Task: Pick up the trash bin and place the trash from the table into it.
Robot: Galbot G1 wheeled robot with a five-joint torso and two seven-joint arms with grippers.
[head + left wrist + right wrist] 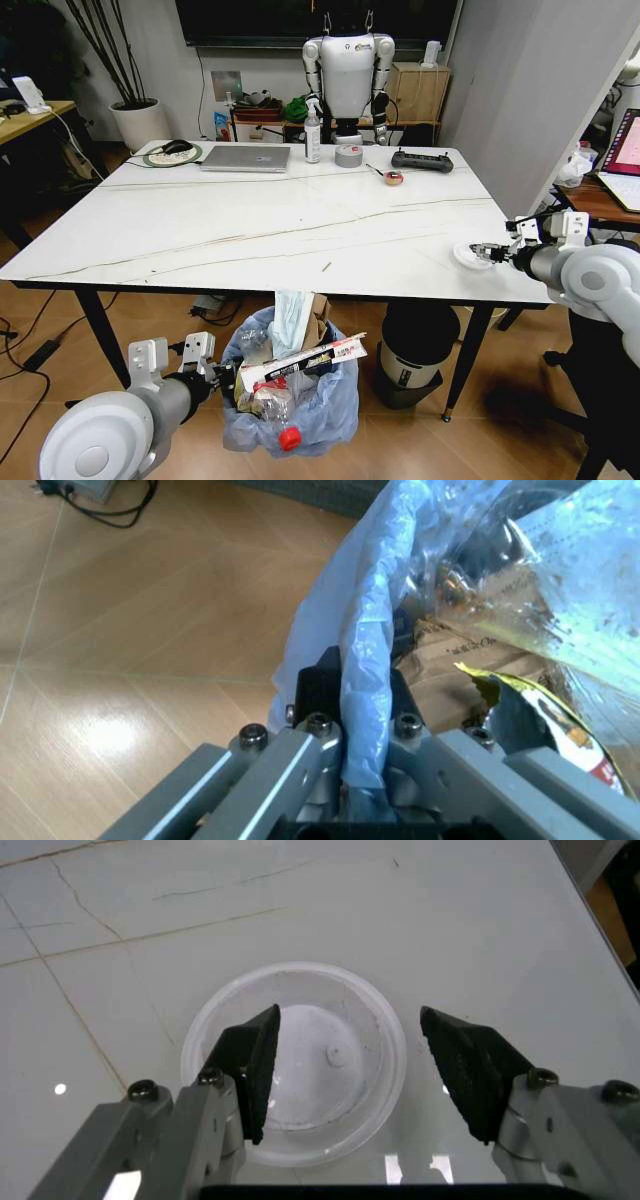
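Two grippers are at work around the table (250, 235). Below its near edge, toward the left, the left gripper (222, 378) is clamped on the rim of the trash bin (330, 410), its fingers (318, 686) pinching a fold of the light-blue bag. The bin stands just in front of the table, stuffed with trash (300, 365): a long printed wrapper, a pale folded sheet standing up, a crushed bottle with a red cap at the bottom; the print is too small to read. To the right of the bin, under the table, stands a dark-lidded bin (418, 355). Along the table's far edge lie a laptop (245, 158), a spray bottle (313, 132), a tape roll (348, 155) and a black controller (421, 160). At the table's right near corner, the right gripper (487, 252) hovers with jaws spread wide, holding nothing, over a clear round plastic lid (300, 1065) lying flat on the tabletop.
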